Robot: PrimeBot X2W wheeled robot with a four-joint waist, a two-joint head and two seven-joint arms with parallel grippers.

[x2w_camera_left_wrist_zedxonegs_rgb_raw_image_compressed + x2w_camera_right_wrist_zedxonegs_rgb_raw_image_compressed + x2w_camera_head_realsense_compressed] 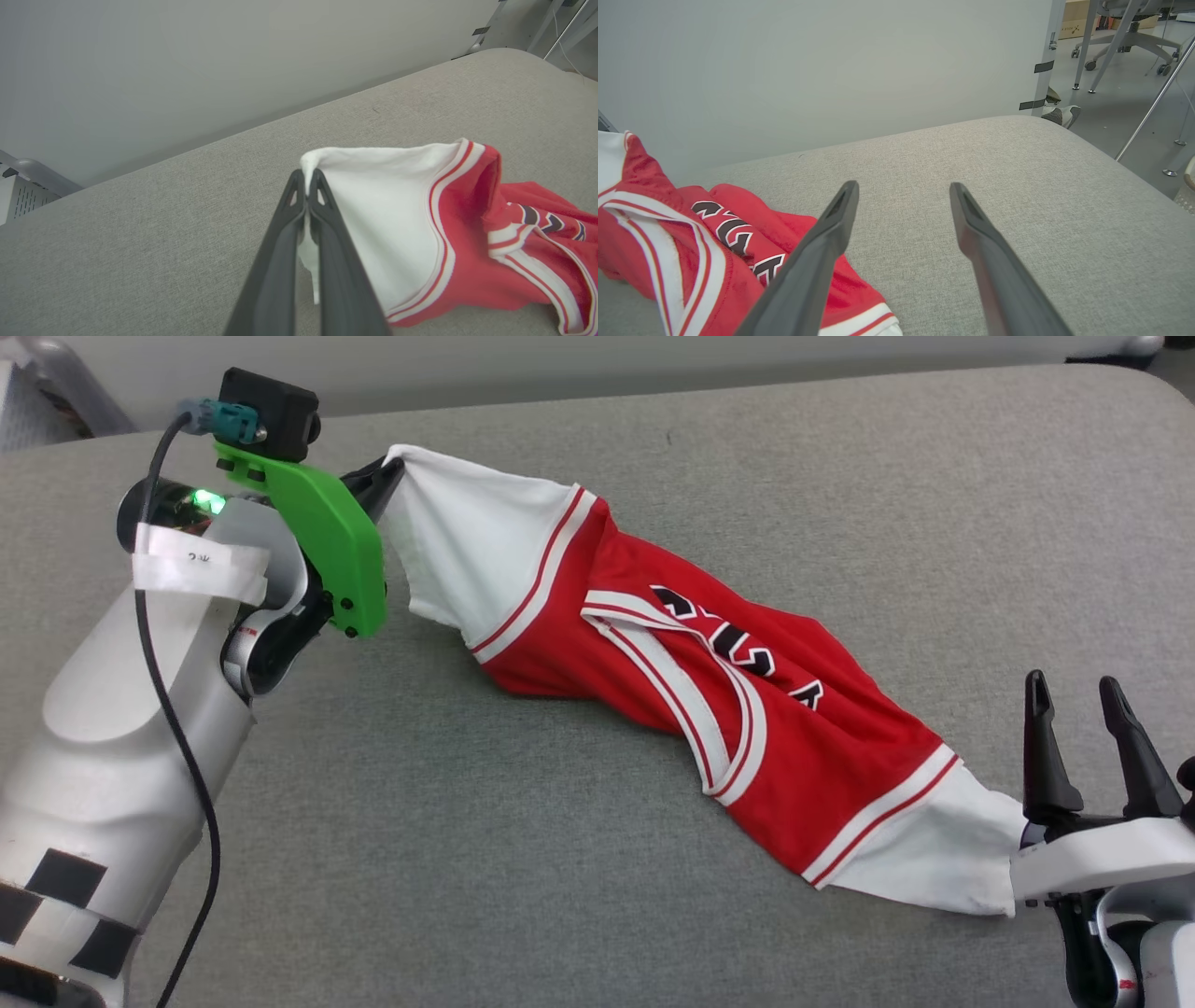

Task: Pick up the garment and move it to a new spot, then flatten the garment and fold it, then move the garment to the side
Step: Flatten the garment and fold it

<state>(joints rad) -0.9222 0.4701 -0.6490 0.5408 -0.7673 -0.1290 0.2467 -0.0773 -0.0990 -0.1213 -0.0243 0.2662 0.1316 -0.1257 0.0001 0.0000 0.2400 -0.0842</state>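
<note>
Left wrist view: left gripper (307, 184) fingers pinch one white sleeve of the garment (472, 275), twisted across the middle of the counter (140, 261); right gripper (902, 186) fingers gape empty by the other. One-sided pulling may bunch it.

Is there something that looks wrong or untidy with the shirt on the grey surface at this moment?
Yes. The garment lies twisted and bunched, its lettering half folded away. The left gripper pinches one white sleeve; the right gripper is open, holding nothing.
</note>
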